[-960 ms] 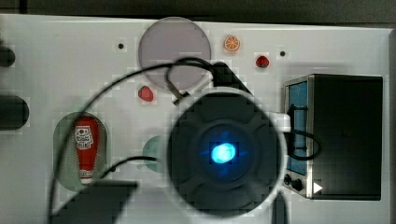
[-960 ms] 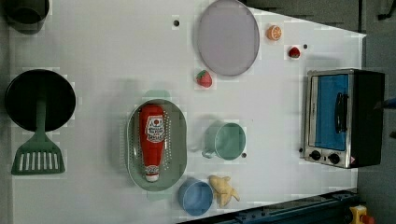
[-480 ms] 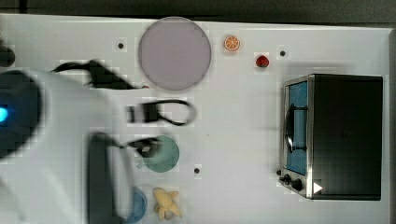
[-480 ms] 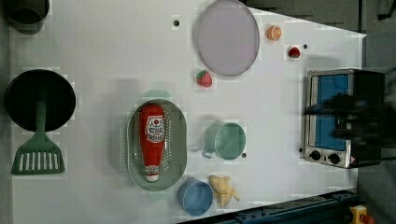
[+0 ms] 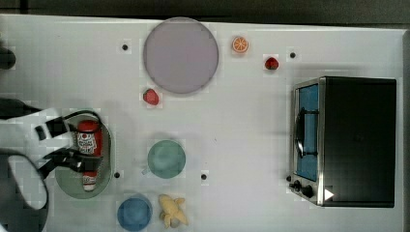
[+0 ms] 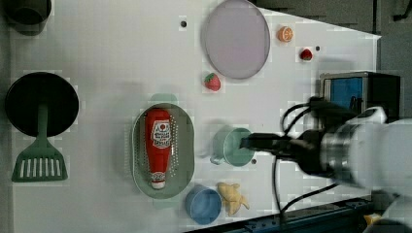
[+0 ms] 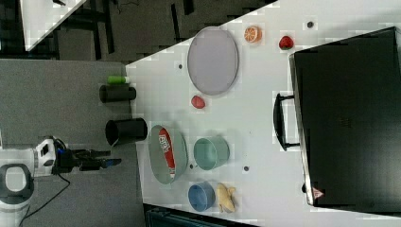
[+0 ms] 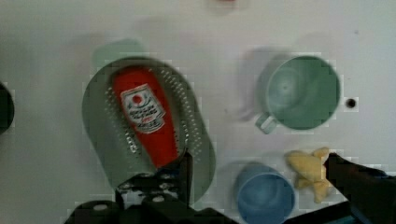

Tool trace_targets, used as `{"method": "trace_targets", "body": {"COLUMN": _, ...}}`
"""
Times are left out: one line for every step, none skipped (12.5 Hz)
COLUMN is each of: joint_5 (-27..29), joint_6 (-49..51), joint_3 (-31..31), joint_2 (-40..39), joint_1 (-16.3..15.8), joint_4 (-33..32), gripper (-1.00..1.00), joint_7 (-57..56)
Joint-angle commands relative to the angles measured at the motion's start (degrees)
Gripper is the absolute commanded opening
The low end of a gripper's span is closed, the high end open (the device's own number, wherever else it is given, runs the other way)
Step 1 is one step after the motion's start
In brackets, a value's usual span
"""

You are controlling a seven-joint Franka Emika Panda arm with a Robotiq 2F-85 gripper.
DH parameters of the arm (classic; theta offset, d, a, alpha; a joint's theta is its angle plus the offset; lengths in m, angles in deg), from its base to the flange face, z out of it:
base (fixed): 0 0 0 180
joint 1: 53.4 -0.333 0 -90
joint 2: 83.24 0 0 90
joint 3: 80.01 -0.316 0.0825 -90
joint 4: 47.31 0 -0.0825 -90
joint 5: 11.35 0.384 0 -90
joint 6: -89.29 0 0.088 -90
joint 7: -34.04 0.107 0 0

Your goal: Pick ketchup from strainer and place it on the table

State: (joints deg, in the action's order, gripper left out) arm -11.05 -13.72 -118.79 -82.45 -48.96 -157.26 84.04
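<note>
1. As framed from the top view, shows the gripper (image 5: 72,145) reaching in from the top view's left above the strainer (image 5: 72,187). Cannot tell the finger spread there. Puts the ketchup (image 5: 90,151) lying flat inside the strainer, cap toward the near edge of the table (image 5: 232,125). Places a green cup (image 5: 166,159) to the strainer's right, with a blue cup (image 5: 134,213) and a yellow toy (image 5: 172,210) nearer. Sets a lilac plate (image 5: 180,54) at the far side and a toaster oven (image 5: 355,140) at the right.
2. Moving to the left view, catches the gripper (image 6: 248,142) coming in from the left view's right, its tips drawn across the green cup (image 6: 236,146). Leaves the ketchup (image 6: 158,145) untouched in the strainer (image 6: 185,145), well apart from the fingers. Adds a green spatula (image 6: 39,165) and a black pan (image 6: 41,104) at the left view's left.
3. Turning to the right view, finds the gripper (image 7: 111,158) at the right view's left, beyond the table's edge as drawn, two fingers parted. Keeps the ketchup (image 7: 166,147) in the tilted-looking strainer (image 7: 160,171), beside a black cylinder (image 7: 125,131).
4. Looking through the wrist view, spreads the fingers (image 8: 187,168) wide apart, holding nothing. Shows the ketchup (image 8: 147,114) lying in the strainer (image 8: 100,126), with one finger drawn over the strainer's rim.
</note>
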Motion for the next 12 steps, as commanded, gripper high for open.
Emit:
{"method": "trace_targets", "body": {"joint_5": 0.4, "joint_6": -6.32, "joint_3": -3.06, "joint_2": -0.04, "joint_1": 1.19, "joint_4": -3.93, "gripper": 1.0, "joint_7": 2.35}}
{"method": "trace_targets", "body": {"joint_5": 0.38, "joint_6": -9.59, "joint_3": -4.58, "joint_2": -0.87, "joint_1": 1.15, "joint_4": -6.03, "gripper": 1.0, "joint_7": 2.35}}
{"method": "trace_targets", "body": {"joint_5": 0.3, "joint_6": -13.32, "joint_3": -5.92, "joint_2": -1.75, "joint_1": 1.13, "joint_4": -8.19, "gripper": 1.0, "joint_7": 2.35}}
{"method": "trace_targets", "body": {"joint_5": 0.08, "joint_6": -17.34, "joint_3": -7.01, "joint_2": -2.78, "joint_1": 1.11, "joint_4": -10.4, "gripper": 1.0, "joint_7": 2.35}}
{"method": "trace_targets", "body": {"joint_5": -0.43, "joint_6": -21.32, "joint_3": -7.81, "joint_2": -3.98, "joint_1": 1.09, "joint_4": -12.51, "gripper": 1.0, "joint_7": 2.35}}
{"method": "trace_targets", "body": {"joint_5": -1.47, "joint_6": -25.2, "joint_3": -8.29, "joint_2": -5.38, "joint_1": 1.07, "joint_4": -14.48, "gripper": 1.0, "joint_7": 2.35}}
{"method": "trace_targets", "body": {"joint_5": -3.31, "joint_6": -28.89, "joint_3": -8.38, "joint_2": -6.97, "joint_1": 1.04, "joint_4": -16.19, "gripper": 1.0, "joint_7": 2.35}}
{"method": "trace_targets", "body": {"joint_5": -5.74, "joint_6": -32.33, "joint_3": -8.32, "joint_2": -8.79, "joint_1": 1.05, "joint_4": -17.53, "gripper": 1.0, "joint_7": 2.35}}
{"method": "trace_targets", "body": {"joint_5": -8.22, "joint_6": -35.31, "joint_3": -8.22, "joint_2": -10.83, "joint_1": 1.04, "joint_4": -18.42, "gripper": 1.0, "joint_7": 2.4}}
{"method": "trace_targets", "body": {"joint_5": -10.41, "joint_6": -37.88, "joint_3": -7.98, "joint_2": -13.01, "joint_1": 1.05, "joint_4": -18.85, "gripper": 1.0, "joint_7": 2.56}}
{"method": "trace_targets", "body": {"joint_5": -12.04, "joint_6": -39.94, "joint_3": -7.72, "joint_2": -15.29, "joint_1": 1.05, "joint_4": -18.83, "gripper": 1.0, "joint_7": 3.16}}
{"method": "trace_targets", "body": {"joint_5": -13.31, "joint_6": -41.48, "joint_3": -7.35, "joint_2": -17.6, "joint_1": 1.04, "joint_4": -18.78, "gripper": 1.0, "joint_7": 4.15}}
